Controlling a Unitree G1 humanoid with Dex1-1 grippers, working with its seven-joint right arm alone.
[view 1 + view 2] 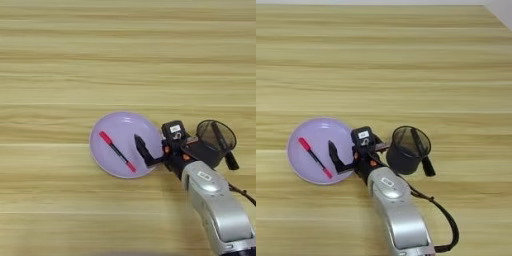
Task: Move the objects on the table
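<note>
On the wide light-yellow wooden table (60,60) a shallow round lilac plate (107,127) lies a little below centre. The slim pen with black barrel and red ends (117,151) lies flat inside the plate, on its left half, slanting from about 10 o'clock down to about 4 o'clock. That looks like a finished placement, with the plate acting as the tray for what gets moved. No white glue stick shows in either view.

At the plate's 3 o'clock edge is the right gripper (141,148), reaching in from the silver forearm (215,200) that rises from the bottom right. Only one black finger (333,152) reads clearly, pointing over the plate's right half, near the pen's lower red end but apart from it. Nothing shows in its grasp; the fingers are spread wide.

Just right of the wrist, at about 2 o'clock from it, stands a black mesh cup (216,136) with a dark stick-like thing leaning out over its rim.
</note>
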